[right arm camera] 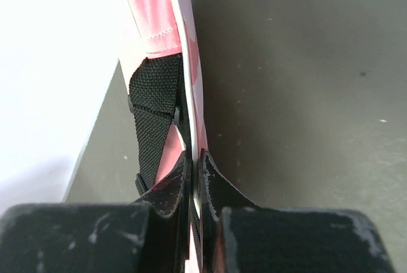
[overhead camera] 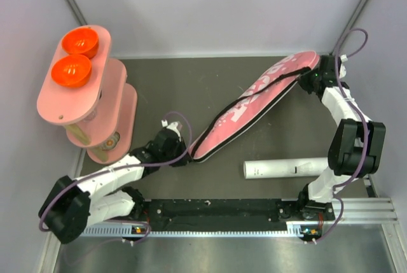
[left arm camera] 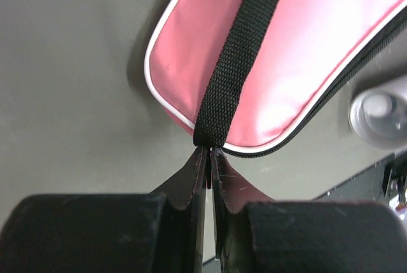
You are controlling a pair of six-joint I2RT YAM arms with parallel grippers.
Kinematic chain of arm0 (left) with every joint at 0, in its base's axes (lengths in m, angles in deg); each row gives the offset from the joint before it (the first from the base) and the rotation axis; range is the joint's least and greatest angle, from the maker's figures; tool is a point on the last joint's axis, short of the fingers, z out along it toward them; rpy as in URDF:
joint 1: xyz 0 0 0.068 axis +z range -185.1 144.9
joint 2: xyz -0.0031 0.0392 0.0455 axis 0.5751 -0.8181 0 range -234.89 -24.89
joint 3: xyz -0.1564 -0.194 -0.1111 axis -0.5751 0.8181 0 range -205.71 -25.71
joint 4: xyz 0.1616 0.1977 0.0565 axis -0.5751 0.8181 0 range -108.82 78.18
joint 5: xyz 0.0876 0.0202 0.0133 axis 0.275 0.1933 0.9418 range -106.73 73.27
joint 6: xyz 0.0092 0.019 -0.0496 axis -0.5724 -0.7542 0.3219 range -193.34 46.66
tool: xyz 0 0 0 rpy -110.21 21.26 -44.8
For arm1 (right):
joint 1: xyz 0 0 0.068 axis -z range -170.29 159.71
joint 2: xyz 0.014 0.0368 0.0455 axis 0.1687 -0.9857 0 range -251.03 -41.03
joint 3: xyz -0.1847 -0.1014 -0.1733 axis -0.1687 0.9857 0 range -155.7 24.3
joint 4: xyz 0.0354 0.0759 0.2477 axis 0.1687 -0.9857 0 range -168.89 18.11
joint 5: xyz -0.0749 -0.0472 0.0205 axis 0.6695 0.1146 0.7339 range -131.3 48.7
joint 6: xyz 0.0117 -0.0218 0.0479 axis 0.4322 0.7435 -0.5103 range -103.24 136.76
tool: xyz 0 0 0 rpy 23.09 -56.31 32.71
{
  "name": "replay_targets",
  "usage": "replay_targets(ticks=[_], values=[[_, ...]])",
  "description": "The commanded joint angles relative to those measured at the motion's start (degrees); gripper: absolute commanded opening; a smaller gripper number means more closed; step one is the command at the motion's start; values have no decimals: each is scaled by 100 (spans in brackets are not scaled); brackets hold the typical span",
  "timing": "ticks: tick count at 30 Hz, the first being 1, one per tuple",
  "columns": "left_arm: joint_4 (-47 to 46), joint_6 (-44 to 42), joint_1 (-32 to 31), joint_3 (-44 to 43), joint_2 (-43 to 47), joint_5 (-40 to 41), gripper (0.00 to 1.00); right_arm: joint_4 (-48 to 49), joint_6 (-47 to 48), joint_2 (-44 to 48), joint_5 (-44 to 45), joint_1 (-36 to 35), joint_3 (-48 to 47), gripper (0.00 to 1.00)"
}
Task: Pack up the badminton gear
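Where the right gripper (right arm camera: pixel 193 155) shuts its fingers (right arm camera: pixel 172 190), the thin edge of the pink bag (overhead camera: pixel 254 104) is pinched between them, just beside the black strap (right arm camera: pixel 156 88) anchor at the bag's far end. The left gripper (left arm camera: pixel 208 152) has its jaws almost together — only a slit shows — with the tips at the strap's other end on the bag's near rim; whether they pinch it I cannot tell. The bag stretches diagonally over the dark table (overhead camera: pixel 165 88), its far end held up, zipper edge toward the white tube (overhead camera: pixel 286 168), which lies near its near end — not touching.
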Motion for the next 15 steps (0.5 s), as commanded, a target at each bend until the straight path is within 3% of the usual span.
replay_targets(ticks=[1,8,15], values=[[-498,-360,635,-495,-595,-157,11,332,229,445,-130,85,438,0],[-621,-299,1164,-1251,-1659,-516,12,587,308,769,-130,94,1501,0],[-481,-220,1542,-2577,-2995,-844,8,685,220,1569,264,103,2398,0]])
